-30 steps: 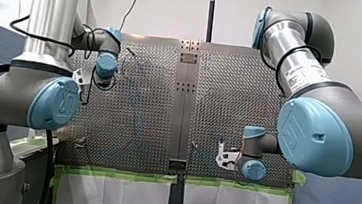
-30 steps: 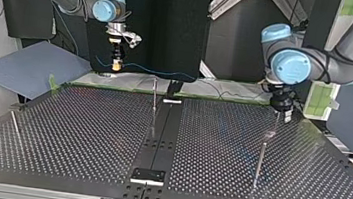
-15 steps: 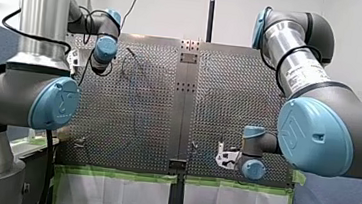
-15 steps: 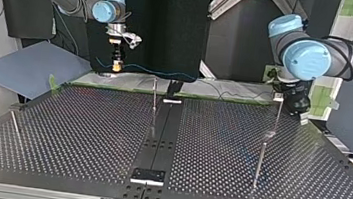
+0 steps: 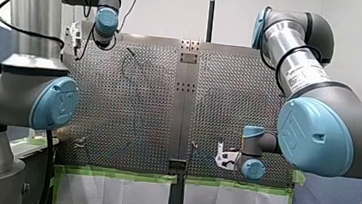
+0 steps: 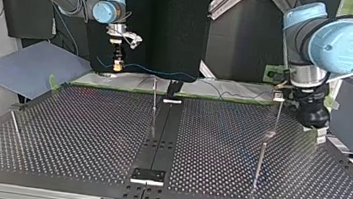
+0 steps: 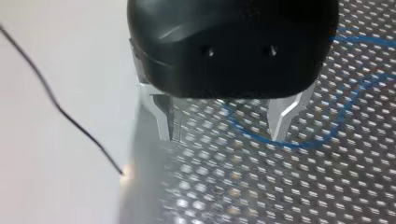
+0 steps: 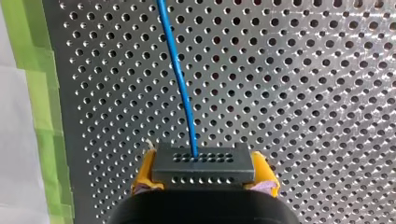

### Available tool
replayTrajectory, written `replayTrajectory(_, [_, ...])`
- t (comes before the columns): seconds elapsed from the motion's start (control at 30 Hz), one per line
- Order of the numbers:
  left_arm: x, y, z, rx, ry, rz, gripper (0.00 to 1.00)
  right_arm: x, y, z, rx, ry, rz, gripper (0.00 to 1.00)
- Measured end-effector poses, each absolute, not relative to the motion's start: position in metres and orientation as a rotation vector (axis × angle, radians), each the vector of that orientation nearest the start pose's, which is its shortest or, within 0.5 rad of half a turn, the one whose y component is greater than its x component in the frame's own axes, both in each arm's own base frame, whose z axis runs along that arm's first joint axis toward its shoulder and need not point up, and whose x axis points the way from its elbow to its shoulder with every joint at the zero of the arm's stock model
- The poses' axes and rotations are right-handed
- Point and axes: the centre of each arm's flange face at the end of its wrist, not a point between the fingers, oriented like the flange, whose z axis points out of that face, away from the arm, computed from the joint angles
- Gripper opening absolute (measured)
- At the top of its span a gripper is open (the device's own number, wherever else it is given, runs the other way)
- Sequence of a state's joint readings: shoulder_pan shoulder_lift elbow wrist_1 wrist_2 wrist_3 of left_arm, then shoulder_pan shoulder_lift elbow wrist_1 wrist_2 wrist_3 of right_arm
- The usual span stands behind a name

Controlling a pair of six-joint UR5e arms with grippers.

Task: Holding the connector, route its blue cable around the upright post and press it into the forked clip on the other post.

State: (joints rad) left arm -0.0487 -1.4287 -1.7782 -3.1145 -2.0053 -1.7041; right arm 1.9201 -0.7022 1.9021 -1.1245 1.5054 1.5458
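A grey connector (image 8: 203, 165) sits between the yellow pads of my right gripper (image 8: 204, 179), which is shut on it. Its blue cable (image 8: 180, 79) runs straight ahead over the perforated table. In the top view my right gripper (image 6: 116, 64) hangs at the far left, and the blue cable (image 6: 167, 72) stretches rightward past a thin upright post (image 6: 154, 97). A second post (image 6: 277, 116) carries a pale clip (image 6: 279, 97) at its top. My left gripper (image 7: 224, 126) stands open and empty above loops of blue cable (image 7: 299, 142). In the top view my left gripper (image 6: 319, 136) is just right of the clip post.
Two more thin posts (image 6: 259, 162) (image 6: 14, 126) stand nearer the top view's front. A black centre strip (image 6: 160, 138) divides the table. Green tape (image 8: 32, 93) edges the plate. A thin black wire (image 7: 56, 102) lies beside my left gripper. A blue-grey sheet (image 6: 32, 65) lies at the top view's left.
My left arm has swung toward the table's far end in the front view, coming nearer and larger at the top view's right. My right gripper has stayed still with the connector.
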Motion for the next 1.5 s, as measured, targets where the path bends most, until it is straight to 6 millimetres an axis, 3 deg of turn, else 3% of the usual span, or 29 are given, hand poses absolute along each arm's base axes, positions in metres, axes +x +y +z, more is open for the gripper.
replayTrajectory(0.23, [0.391,-0.116,0.49,-0.365,1.536,0.186,1.0,0.327,-0.477,-0.034,1.585,-1.006,1.451,0.07])
replayTrajectory(0.57, [0.36,-0.123,0.506,-0.312,1.567,0.106,1.0,0.333,-0.478,-0.032,1.594,-0.995,1.453,0.07])
replayTrajectory(0.83, [0.373,-0.127,0.486,-0.277,1.677,0.063,1.0,0.335,-0.479,-0.031,1.596,-0.988,1.452,0.07])
replayTrajectory(0.97, [0.385,-0.129,0.489,-0.273,1.67,0.026,1.0,0.336,-0.479,-0.031,1.599,-0.985,1.45,0.07])
replayTrajectory(1.33, [0.385,-0.136,0.553,-0.271,1.486,-0.142,1.0,0.339,-0.477,-0.032,1.607,-0.984,1.45,0.07])
replayTrajectory(1.5, [0.387,-0.14,0.572,-0.265,1.45,-0.212,1.0,0.34,-0.476,-0.032,1.61,-0.984,1.45,0.07])
